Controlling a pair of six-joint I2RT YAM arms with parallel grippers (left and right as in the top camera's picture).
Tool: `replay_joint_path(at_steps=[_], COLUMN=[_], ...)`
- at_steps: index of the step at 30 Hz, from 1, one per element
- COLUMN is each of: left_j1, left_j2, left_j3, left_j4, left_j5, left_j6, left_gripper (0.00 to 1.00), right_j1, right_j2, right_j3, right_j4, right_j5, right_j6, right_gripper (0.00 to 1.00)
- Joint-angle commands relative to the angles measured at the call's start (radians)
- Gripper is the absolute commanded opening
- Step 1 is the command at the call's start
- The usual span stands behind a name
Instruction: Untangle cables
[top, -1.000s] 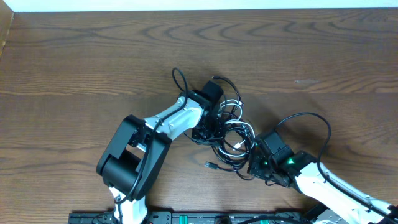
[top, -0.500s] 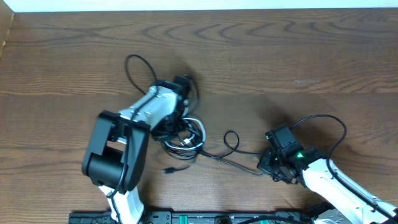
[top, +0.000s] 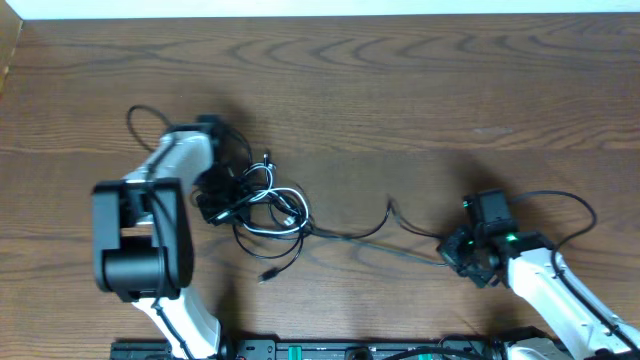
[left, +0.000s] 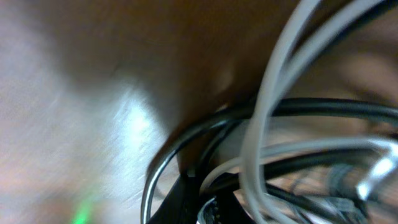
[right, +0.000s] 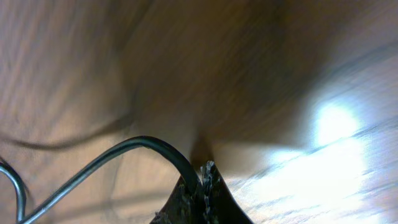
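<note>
In the overhead view a tangle of black and white cables (top: 268, 208) lies left of centre. My left gripper (top: 213, 192) is shut on its left side. Two thin strands of black cable (top: 345, 236) run out of the tangle to the right, one with a small kink halfway, and end at my right gripper (top: 463, 252), which is shut on the cable. A loose plug end (top: 266, 275) trails below the tangle. The blurred left wrist view has white strands (left: 273, 106) and black strands (left: 311, 107) crossing above my left gripper (left: 205, 199). In the right wrist view the black cable (right: 112, 155) arcs into my right gripper (right: 200, 180).
The brown wooden table (top: 400, 90) fills the overhead view. Each arm's own black lead loops beside it, on the left (top: 140, 115) and on the right (top: 565, 200). A dark rail (top: 330, 350) runs along the front edge.
My left gripper has dragged the tangle left while my right gripper has moved right. The black cable between them has been drawn out of the tangle and lies much longer.
</note>
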Motion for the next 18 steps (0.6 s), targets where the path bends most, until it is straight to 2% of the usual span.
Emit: replay_joint_path(at_steps=[1, 3, 6, 9, 11, 14, 16, 18], left_j1=[0.116, 0.166, 0.216, 0.238, 0.239, 0.238, 0.237, 0.234], left_j2=[0.061, 0.061, 0.061, 0.061, 0.061, 0.061, 0.061, 0.059], left_j3=[-0.026, -0.044, -0.097, -0.161, -0.198, -0.22, -0.22, -0.217], left_j4=[0.073, 0.089, 0.138, 0.206, 0.249, 0.238, 0.187, 0.131], left_j5=[0.215, 0.307, 0.369, 0.408, 0.479, 0.712, 0.855, 0.937], left_j6=[0.178, 0.208, 0.216, 0.225, 0.277, 0.46, 0.573, 0.651], left_gripper=[0.07, 0.08, 0.08, 0.07, 0.09, 0.27, 0.41, 0.51], right_j1=[-0.106, -0.168, -0.241, -0.307, -0.345, -0.402, -0.43, -0.444], right_j2=[0.029, 0.029, 0.029, 0.029, 0.029, 0.028, 0.028, 0.028], right_j3=[-0.046, -0.046, -0.046, -0.045, -0.044, -0.031, -0.008, 0.03], right_j4=[-0.029, -0.025, -0.01, 0.004, 0.012, 0.03, 0.038, 0.029], right_j5=[0.183, 0.182, 0.175, 0.164, 0.15, 0.065, -0.05, -0.151], right_j6=[-0.052, -0.091, -0.153, -0.188, -0.206, -0.264, -0.354, -0.453], right_gripper=[0.01, 0.01, 0.01, 0.01, 0.01, 0.01, 0.01, 0.01])
